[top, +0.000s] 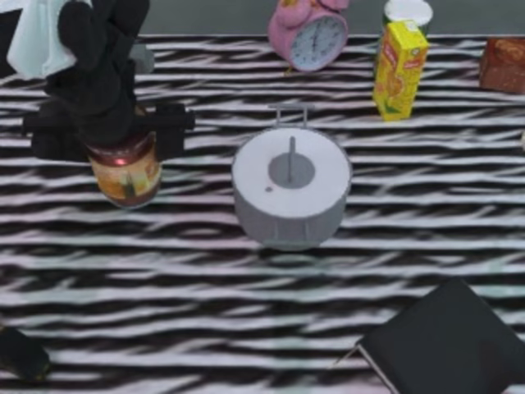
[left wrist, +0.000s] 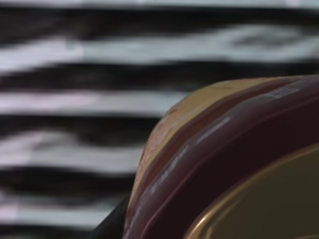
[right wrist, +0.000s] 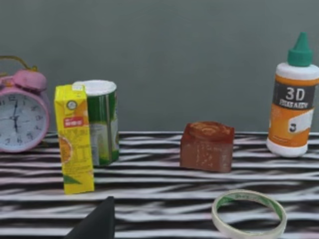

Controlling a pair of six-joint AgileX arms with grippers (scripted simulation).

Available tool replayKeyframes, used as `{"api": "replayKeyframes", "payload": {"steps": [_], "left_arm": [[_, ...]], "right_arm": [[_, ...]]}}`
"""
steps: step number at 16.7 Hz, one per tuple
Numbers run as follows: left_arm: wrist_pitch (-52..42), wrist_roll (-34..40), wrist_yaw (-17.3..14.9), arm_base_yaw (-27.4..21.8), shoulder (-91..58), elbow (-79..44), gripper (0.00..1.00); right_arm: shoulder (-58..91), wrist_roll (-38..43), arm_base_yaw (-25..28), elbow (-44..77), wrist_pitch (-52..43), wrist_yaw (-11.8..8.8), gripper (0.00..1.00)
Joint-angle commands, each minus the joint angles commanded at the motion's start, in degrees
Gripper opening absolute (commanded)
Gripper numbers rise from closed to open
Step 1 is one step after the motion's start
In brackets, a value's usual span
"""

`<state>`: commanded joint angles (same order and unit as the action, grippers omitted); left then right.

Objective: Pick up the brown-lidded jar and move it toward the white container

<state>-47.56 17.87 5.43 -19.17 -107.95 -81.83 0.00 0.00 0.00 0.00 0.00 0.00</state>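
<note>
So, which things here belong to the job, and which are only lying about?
Belong to the job:
- brown-lidded jar, under the left gripper
- white container, to the jar's right

Only lying about:
- pink alarm clock
- yellow juice carton
- green can
- brown block
- glue bottle
- tape roll
- black notebook

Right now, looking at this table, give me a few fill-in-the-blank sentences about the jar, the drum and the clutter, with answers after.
1. The left gripper is over the jar, which sits to the ____ of the white drum in the top view.
2. The alarm clock is coloured ____.
3. Behind the yellow juice carton stands a ____ can.

Answers: left; pink; green
</note>
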Motion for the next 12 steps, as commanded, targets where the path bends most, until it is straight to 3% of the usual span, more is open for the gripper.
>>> {"api": "replayKeyframes", "payload": {"steps": [12], "left_arm": [[9.61, -0.69, -0.23, 0.64, -5.27, 4.27, 0.0]], "right_arm": [[0.0, 0.0, 0.0, 0.0, 0.0, 0.0, 1.0]]}}
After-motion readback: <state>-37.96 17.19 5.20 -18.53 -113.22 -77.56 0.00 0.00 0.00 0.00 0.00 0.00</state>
